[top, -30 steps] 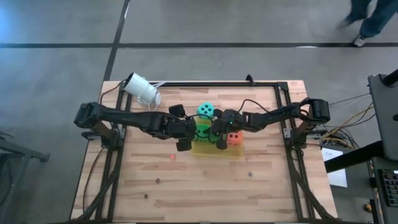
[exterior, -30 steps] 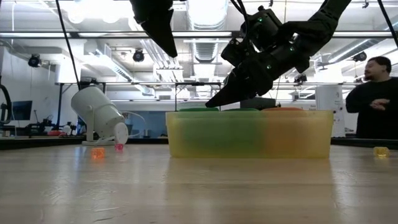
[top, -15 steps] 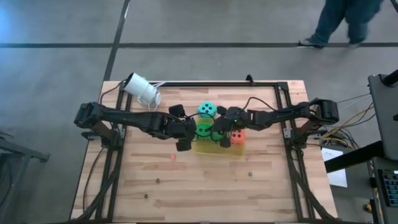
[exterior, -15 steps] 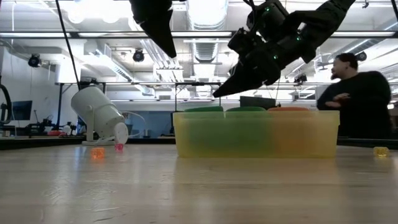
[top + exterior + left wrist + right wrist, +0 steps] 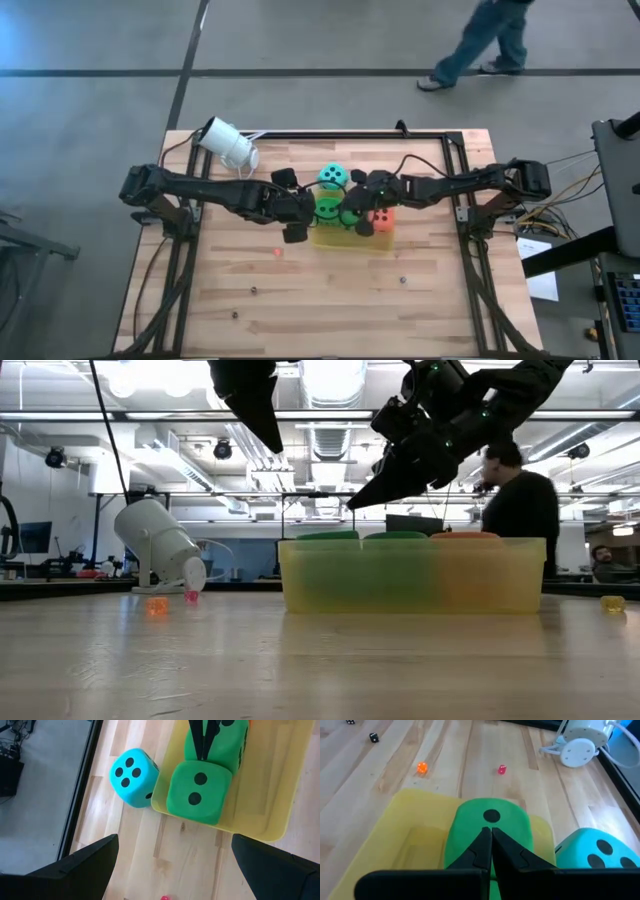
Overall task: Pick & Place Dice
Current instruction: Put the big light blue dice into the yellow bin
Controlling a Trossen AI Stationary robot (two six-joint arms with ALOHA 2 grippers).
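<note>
Landmark: yellow bin (image 5: 349,240), mid-table. Near to far from the low camera.

Nearest, on the bare wooden table (image 5: 300,295) in front of the bin: a few tiny dice, one small red one (image 5: 277,251) just off the bin's left-front corner, dark specks further forward.

In the bin: two green dice (image 5: 199,791) side by side at the left end, the orange-red die (image 5: 380,220) at the right end. So three of four look placed. In the low view only their tops peek over the bin wall (image 5: 412,575).

Left to do: the teal die (image 5: 332,178) sits on the table just behind the bin, touching or nearly touching its back-left wall (image 5: 158,790); hard to say which. It needs picking and dropping in, judging by the task.

Left gripper (image 5: 293,218) hangs above the table just left of the bin, fingers (image 5: 85,865) spread wide, nothing between them, pointing down at the teal die and the bin's left end.

Right gripper (image 5: 352,215) is above the bin, over the green dice, raised clear of the rim in the low view (image 5: 362,500). Jaws clenched tip to tip, holding nothing. Arm reaches in from the right, wrist angled down and leftward.

Farthest: white camera (image 5: 229,145) behind-left of the bin; a person (image 5: 520,510) walking in the room behind.
</note>
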